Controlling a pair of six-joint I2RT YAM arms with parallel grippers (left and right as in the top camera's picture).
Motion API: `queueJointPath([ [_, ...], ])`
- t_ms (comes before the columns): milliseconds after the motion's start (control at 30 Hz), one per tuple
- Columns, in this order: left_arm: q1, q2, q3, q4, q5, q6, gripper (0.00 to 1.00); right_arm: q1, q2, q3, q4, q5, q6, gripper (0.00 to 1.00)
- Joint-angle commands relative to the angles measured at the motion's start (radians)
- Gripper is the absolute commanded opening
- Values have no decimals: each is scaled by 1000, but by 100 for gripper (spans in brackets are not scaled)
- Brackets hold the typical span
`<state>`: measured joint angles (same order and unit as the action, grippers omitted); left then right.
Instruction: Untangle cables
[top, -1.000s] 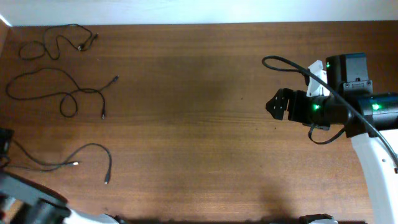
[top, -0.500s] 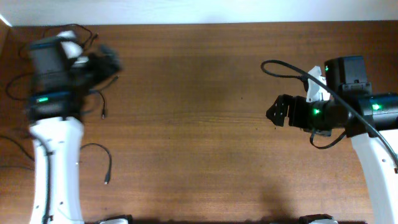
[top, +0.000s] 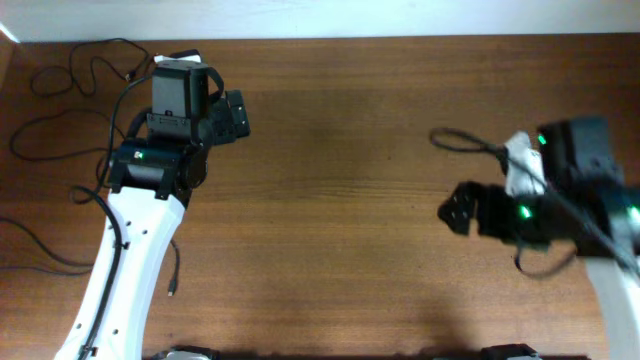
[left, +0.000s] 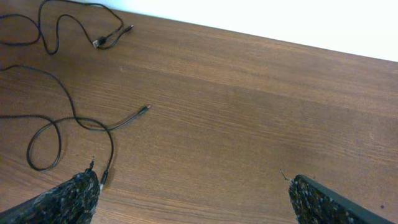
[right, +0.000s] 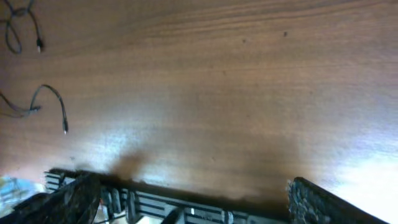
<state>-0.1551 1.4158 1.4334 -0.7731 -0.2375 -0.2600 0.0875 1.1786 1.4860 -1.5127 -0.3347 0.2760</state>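
The cables lie as separate thin black strands at the table's left end. One cable (top: 75, 62) curls in the far left corner, a second cable (top: 40, 125) loops below it, and a third cable (top: 55, 265) runs along the left front. My left gripper (top: 238, 113) hovers open just right of them, holding nothing. In the left wrist view the corner cable (left: 56, 28) and the looped cable (left: 53, 121) lie ahead and to the left of my left gripper (left: 193, 182). My right gripper (top: 458, 208) is open and empty far to the right; its view shows two cables (right: 55, 96) far off.
The white left arm (top: 130, 260) crosses over parts of the second and third cables. A thick black robot cable (top: 465, 140) arches off the right arm. The table's front edge with a dark slotted frame (right: 186, 205) runs along the bottom of the right gripper's view.
The left arm has swung up from the front left corner to the upper left of the table. The right arm has drifted slightly toward the front and looks blurred.
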Motion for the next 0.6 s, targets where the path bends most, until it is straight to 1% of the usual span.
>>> queueJointPath([
  [0,1,-2,8,-1,-17,16,99,-3,-219,-14,-47,87,-18,97],
  [100,1,-2,8,0,-17,16,99,-3,-464,-64,-55,146,-18,98],
  [233,1,-2,8,0,-17,16,99,-3,-631,-67,-55,152,-6,98],
  [333,1,-2,8,0,-17,16,99,-3,-679,-67,-65,148,-7,98],
  [467,1,-2,8,0,-17,16,99,-3,-679,-68,-71,149,-7,98],
  [567,1,-2,8,-1,-17,16,99,-3,-679,-73,-60,223,-18,98],
])
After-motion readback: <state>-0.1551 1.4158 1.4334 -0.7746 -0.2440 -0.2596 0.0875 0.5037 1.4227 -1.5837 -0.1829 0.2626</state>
